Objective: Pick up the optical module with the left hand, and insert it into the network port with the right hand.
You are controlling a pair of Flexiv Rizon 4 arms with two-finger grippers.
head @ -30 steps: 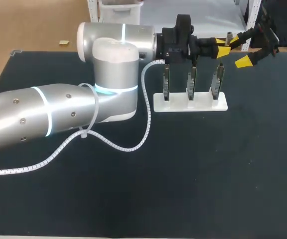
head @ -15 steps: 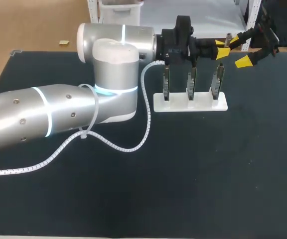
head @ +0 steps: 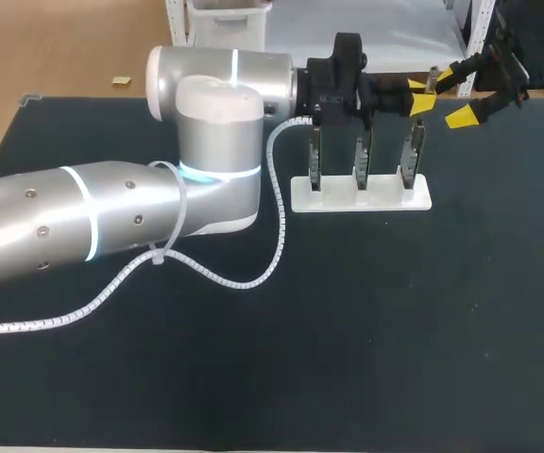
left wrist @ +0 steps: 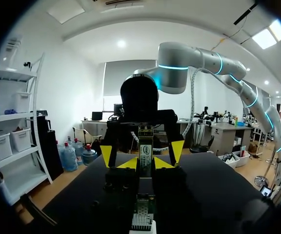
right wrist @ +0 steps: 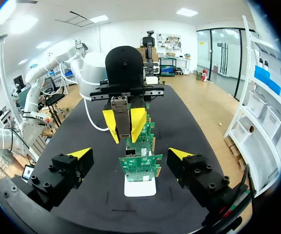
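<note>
The left arm [head: 111, 212] comes across the dark table [head: 395, 330] with a white spiral cable [head: 279, 222] hanging off it, and its left gripper [head: 420, 94] sits just above the far end of a white stand [head: 360, 195]. That gripper is closed on the optical module [right wrist: 123, 114]: in the right wrist view the two yellow fingertips [right wrist: 138, 122] press the small metal block from either side, and it stands upright between them. In the left wrist view the same module [left wrist: 146, 146] shows between the left gripper's own yellow tips, pointing out ahead of the fingers toward the other hand. The right gripper [head: 453, 96] faces the left one, close ahead of it but apart from it, and its fingers are spread wide with nothing between them touching either tip; its own view shows each yellow fingertip [right wrist: 179, 154] well out to the side. Three green circuit boards [right wrist: 140, 165] stand upright in a row on the stand, below and between the two hands. Directly under the left gripper, a perforated metal network port [left wrist: 143, 210] sits on the nearest board, apart from the module above it.
</note>
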